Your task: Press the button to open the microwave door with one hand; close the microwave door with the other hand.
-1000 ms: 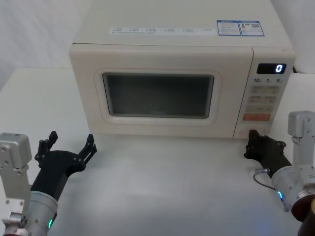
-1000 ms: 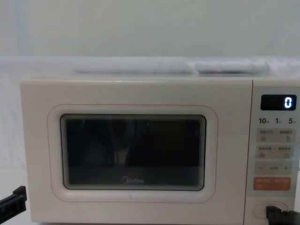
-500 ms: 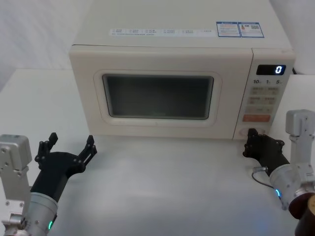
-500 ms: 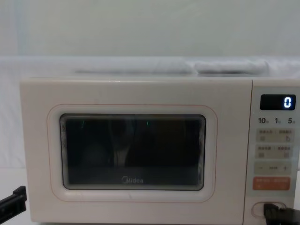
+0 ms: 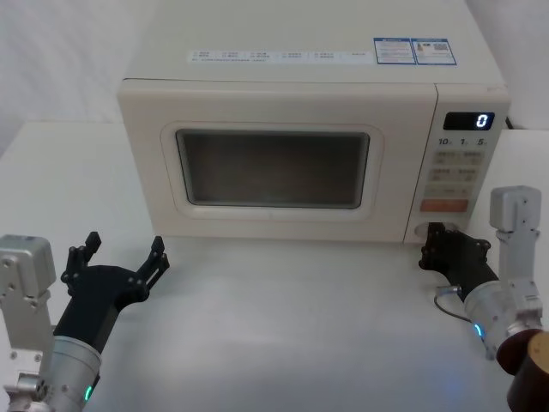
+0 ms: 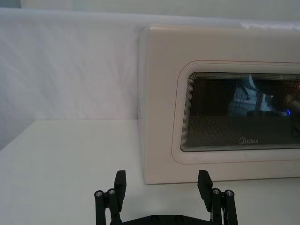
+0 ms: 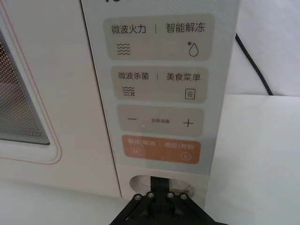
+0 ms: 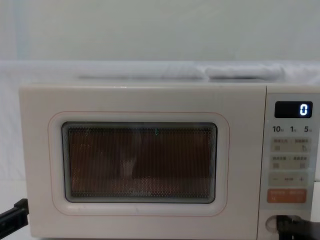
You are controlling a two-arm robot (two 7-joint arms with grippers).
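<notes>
Microwave door (image 5: 273, 167) sits centre-far on the white table (image 5: 283, 326); interior lit orange in chest view. Grey "Midea" logo legible in left wrist view low on the window. Control panel (image 5: 459, 167) at right: display reads "0", with "10", "1", "5" beneath. Right wrist view most clearly shows Chinese button labels, "−/+" and orange bar. Right gripper (image 7: 164, 183), fingers together, tip in the round door button (image 7: 161, 180). Left gripper (image 5: 120, 257) near-left, fingers spread wide, empty.

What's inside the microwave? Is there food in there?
Through the microwave door window an orange glow shows behind the dotted mesh, but no food or plate can be made out; the mesh and reflections hide the rest. The right claw is at the round button below the panel.
</notes>
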